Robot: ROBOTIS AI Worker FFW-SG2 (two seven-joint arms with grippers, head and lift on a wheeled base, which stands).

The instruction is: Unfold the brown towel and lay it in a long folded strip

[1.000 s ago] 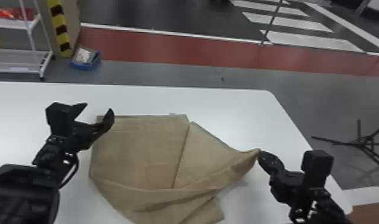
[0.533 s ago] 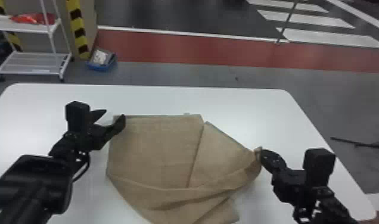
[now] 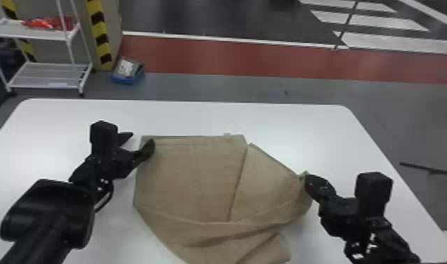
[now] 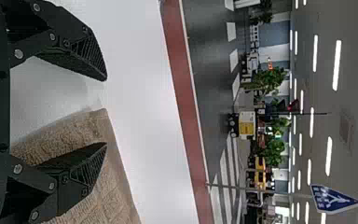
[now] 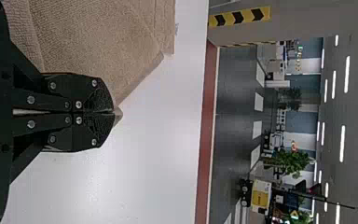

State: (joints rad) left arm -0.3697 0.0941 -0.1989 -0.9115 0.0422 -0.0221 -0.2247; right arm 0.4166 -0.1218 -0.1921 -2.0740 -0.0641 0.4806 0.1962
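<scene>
Towel (image 3: 194,179) lies across the middle of your table (image 3: 293,121), partly spread, with overlapping layers and a curved fold along its near part. Your left gripper (image 3: 142,137) is at its far left corner, fingers wide apart: one above the cloth, the other beyond its edge; nothing gripped. Your right gripper (image 3: 308,179) is closed, pinching the towel's right-hand corner, a small tip of cloth protruding past the fingertips (image 5: 106,105).
</scene>
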